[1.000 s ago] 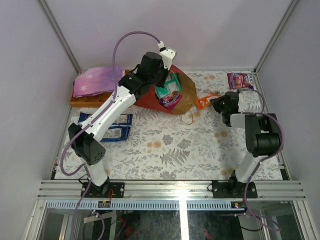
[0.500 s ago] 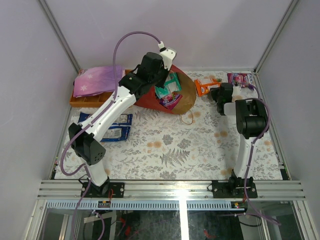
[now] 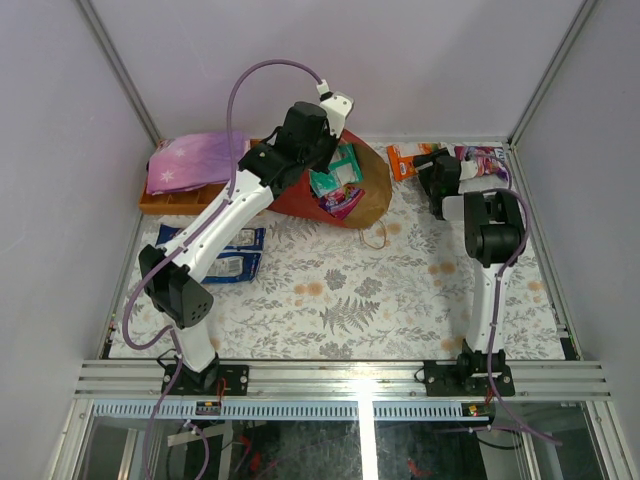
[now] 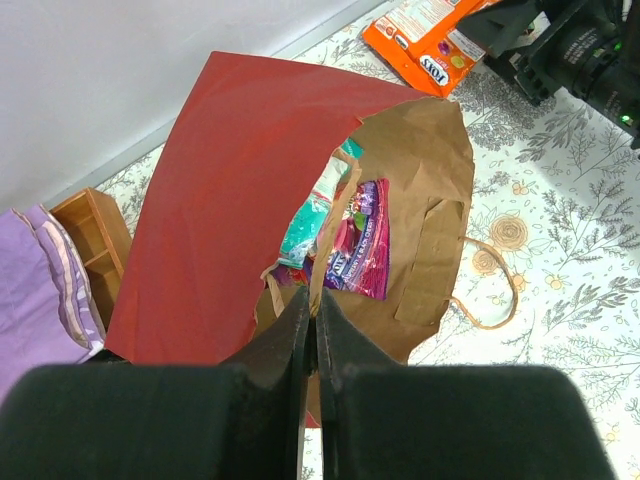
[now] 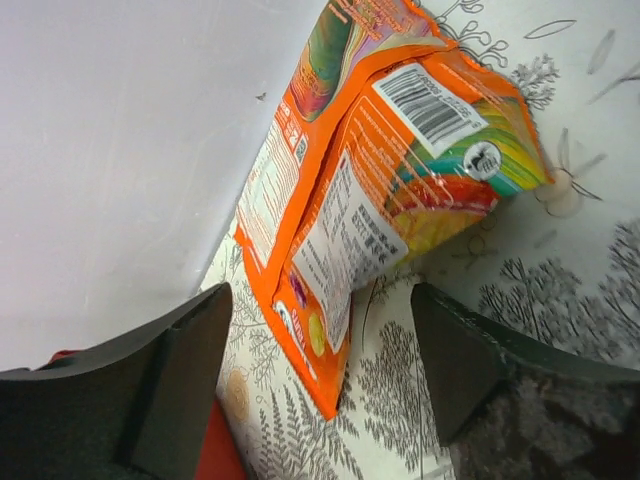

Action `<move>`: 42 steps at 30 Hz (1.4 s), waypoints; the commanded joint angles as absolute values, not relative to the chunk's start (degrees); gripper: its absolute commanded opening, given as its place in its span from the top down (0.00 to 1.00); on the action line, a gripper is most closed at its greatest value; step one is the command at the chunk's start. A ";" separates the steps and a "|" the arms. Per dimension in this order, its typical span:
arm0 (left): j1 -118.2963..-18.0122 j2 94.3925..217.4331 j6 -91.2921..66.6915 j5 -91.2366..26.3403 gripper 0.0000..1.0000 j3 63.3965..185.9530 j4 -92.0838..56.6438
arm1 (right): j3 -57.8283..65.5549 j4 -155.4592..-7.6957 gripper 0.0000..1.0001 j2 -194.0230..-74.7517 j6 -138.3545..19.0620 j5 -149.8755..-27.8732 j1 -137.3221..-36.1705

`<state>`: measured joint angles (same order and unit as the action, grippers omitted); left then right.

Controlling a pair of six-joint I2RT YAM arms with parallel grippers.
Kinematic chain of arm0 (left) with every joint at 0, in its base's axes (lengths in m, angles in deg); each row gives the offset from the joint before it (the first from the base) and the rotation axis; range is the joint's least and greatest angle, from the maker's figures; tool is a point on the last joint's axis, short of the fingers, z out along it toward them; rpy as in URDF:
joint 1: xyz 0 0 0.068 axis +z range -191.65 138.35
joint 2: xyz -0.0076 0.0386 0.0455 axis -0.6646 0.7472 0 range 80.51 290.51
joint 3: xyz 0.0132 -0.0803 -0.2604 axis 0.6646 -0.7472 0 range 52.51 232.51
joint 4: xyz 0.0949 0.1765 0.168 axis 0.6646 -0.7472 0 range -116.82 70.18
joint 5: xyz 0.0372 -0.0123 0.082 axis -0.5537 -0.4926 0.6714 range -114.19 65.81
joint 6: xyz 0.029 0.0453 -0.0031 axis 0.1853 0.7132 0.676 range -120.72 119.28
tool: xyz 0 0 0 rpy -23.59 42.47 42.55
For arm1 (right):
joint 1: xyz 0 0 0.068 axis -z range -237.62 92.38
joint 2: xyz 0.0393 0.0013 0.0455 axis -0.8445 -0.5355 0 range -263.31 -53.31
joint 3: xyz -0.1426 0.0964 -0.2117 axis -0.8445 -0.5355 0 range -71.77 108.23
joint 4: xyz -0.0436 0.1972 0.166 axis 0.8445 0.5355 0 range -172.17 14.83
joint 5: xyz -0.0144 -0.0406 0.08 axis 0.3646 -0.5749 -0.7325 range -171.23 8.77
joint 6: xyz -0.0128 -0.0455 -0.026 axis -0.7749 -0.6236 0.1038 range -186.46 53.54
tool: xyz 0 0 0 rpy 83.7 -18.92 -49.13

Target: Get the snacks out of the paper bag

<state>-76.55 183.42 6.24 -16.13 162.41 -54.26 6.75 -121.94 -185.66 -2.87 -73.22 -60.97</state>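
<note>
The bag (image 3: 300, 195) lies on its side at the back of the surface (image 3: 350, 290), left of centre. Its mouth opens to the right. It is smooth red paper outside and brown kraft inside (image 4: 435, 190), with a glued kraft patch on the inner wall. One thin loop handle (image 4: 495, 290) trails out onto the surface.

Inside the mouth lie a glossy magenta packet (image 4: 365, 245) and a teal packet (image 4: 310, 220); their print is too small to read. The left end effector (image 4: 312, 300) is closed on the bag's near rim, where the other handle strip runs down into the pinch.

Just right of the bag's mouth, against the back wall, the orange packet (image 5: 370, 190) lies flat on the surface. It is crinkled foil with rainbow stripes, a white barcode panel and fine print that cannot be read. In the left wrist view a small label on it (image 4: 425, 35) reads "FOX'S". The right end effector (image 3: 432, 170) hangs over it with its fingers (image 5: 180, 370) spread wide, neither touching the foil.

Beyond it, in the far right corner, lies a purple-pink corner packet (image 3: 482, 160). Blue-and-white packets (image 3: 225, 250) lie flat left of centre, partly under the left arm. At the far left a folded purple cloth (image 3: 195, 160) with pale stars rests on a wooden tray (image 3: 165, 203). The surface carries a grey fern and flower print.
</note>
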 commanded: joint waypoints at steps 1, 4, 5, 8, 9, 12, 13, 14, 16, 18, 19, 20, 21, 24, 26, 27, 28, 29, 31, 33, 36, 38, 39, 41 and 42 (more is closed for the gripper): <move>-77.24 183.72 6.94 -14.65 1.00 164.17 -54.63 | 1.32 -123.88 0.16 -174.75 -3.61 -72.76 -61.45; -77.25 183.52 6.69 -14.69 1.00 163.96 -54.71 | -6.50 -122.79 0.13 -164.90 -3.01 -72.91 -62.91; -77.25 183.36 6.46 -15.02 1.00 163.84 -54.63 | -9.38 -121.99 0.11 -161.00 -3.37 -71.81 -63.99; -77.23 182.82 6.29 -15.74 1.00 163.19 -54.04 | -17.78 -121.55 0.11 -151.19 -5.32 -67.19 -69.75; -77.25 182.78 6.31 -15.77 1.00 163.04 -53.94 | -21.06 -122.38 0.11 -149.29 -5.54 -66.10 -72.20; -77.25 183.17 6.12 -15.76 1.00 163.15 -53.93 | -26.08 -128.00 0.15 -146.05 -3.28 -67.03 -79.35; -77.25 183.31 5.94 -15.82 1.00 163.24 -54.00 | -27.07 -130.54 0.17 -146.74 -1.60 -68.63 -81.09; -77.25 183.22 5.77 -16.06 1.00 163.27 -54.06 | -27.68 -134.16 0.21 -147.92 -0.28 -70.08 -83.15; -77.24 183.17 5.48 -16.26 1.00 163.25 -54.10 | -26.85 -139.95 0.27 -152.43 1.75 -72.48 -85.68; -77.25 182.77 5.28 -16.29 1.00 163.16 -54.18 | -24.05 -143.48 0.33 -157.28 3.55 -75.85 -86.69; -77.25 182.60 5.27 -16.28 1.00 163.12 -54.31 | -22.66 -144.88 0.36 -159.48 4.34 -76.79 -86.99; -77.25 182.40 5.11 -16.21 1.00 163.08 -54.36 | -20.75 -145.26 0.38 -161.53 4.86 -77.17 -87.10; -77.29 182.16 5.04 -16.24 1.00 162.95 -54.37 | -18.43 -144.08 0.38 -163.50 5.34 -77.72 -87.08; -77.25 181.64 4.87 -16.28 1.00 162.49 -54.41 | -10.50 -137.75 0.37 -169.07 6.38 -79.55 -87.07; -77.25 181.58 4.80 -16.16 1.00 162.28 -54.45 | -5.68 -135.18 0.37 -173.39 7.58 -80.77 -87.11; -77.25 181.55 4.74 -16.08 1.00 162.20 -54.45 | -3.62 -133.54 0.37 -174.91 8.16 -81.09 -87.09; -77.25 181.55 4.81 -16.05 1.00 162.26 -54.52 | -1.61 -132.03 0.37 -176.43 8.51 -80.95 -87.08; -77.27 181.60 4.79 -16.07 1.00 162.32 -54.60 | -0.16 -130.72 0.37 -177.76 8.59 -80.45 -87.13; -77.21 181.65 4.79 -15.97 1.00 162.53 -54.79 | 2.56 -128.02 0.36 -179.78 8.81 -79.43 -87.01; -77.31 181.67 4.97 -15.61 1.00 162.62 -54.97 | 4.61 -123.95 0.35 -180.82 9.45 -78.65 -86.82; -77.26 181.75 5.25 -14.78 1.00 162.72 -55.15 | 3.59 -121.02 0.32 -179.94 9.76 -77.11 -86.79; -77.25 181.86 5.31 -14.70 1.00 162.91 -55.16 | 2.66 -119.03 0.31 -179.02 9.64 -75.90 -86.78; -77.27 182.19 5.33 -14.75 1.00 163.16 -55.14 | 2.34 -118.35 0.30 -178.80 9.46 -75.23 -86.72; -77.25 182.86 5.26 -14.96 1.00 163.69 -55.36 | 2.11 -117.31 0.28 -178.88 9.38 -74.35 -86.67; -77.24 183.20 5.28 -15.03 1.00 164.15 -55.70 | 2.13 -116.55 0.28 -179.16 9.58 -73.94 -86.55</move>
